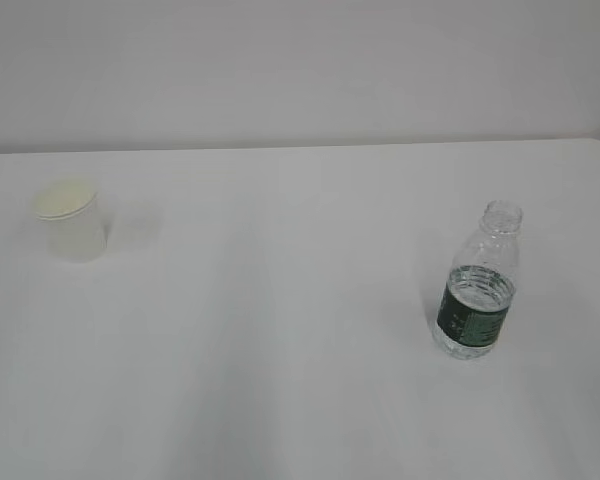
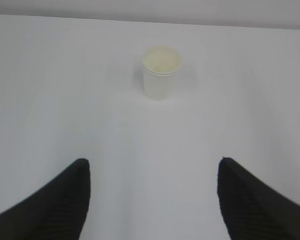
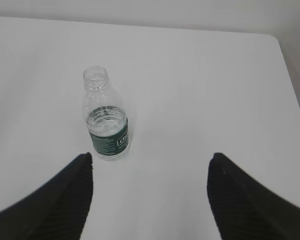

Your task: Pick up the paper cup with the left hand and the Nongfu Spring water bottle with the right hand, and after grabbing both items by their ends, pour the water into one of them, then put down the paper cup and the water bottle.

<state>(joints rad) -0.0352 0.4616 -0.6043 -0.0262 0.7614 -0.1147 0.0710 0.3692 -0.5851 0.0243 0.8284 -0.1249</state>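
Standing upright on the white table (image 1: 280, 400), the paper cup (image 1: 72, 220) has its long axis vertical and its mouth pointing straight up, and it sits well to the left of the Nongfu Spring water bottle (image 1: 477, 285), a touch farther back. That bottle is upright too, axis vertical, open threaded neck aimed at the ceiling, no cap on it. Cup first: thin white paper, rolled rim, pale cream inside, walls tapering down to a narrower base, and it stands shorter than the bottle. Now the bottle: clear ribbed plastic, rounded shoulders, a dark green label band wrapped round its middle. The water (image 1: 480, 285) is clear and colourless, its surface level just above the top of that label. From my left wrist, my left hand (image 2: 152, 172) has its jaws spread wide with nothing between them, two dark ridged fingers (image 2: 65, 205) low in the picture, and the cup stands ahead of them on the bare table, well apart, roughly centred on the gap. Over on my right wrist, my right hand (image 3: 150, 167) is just as wide, jaws apart and holding nothing; the bottle stands ahead, closer to my left-side finger than the other, its base just beyond that fingertip but not touching it. Smooth matte tabletop all round, with a rounded corner far off to the bottle's right, and a plain pale wall (image 1: 300, 70) behind the bottle.
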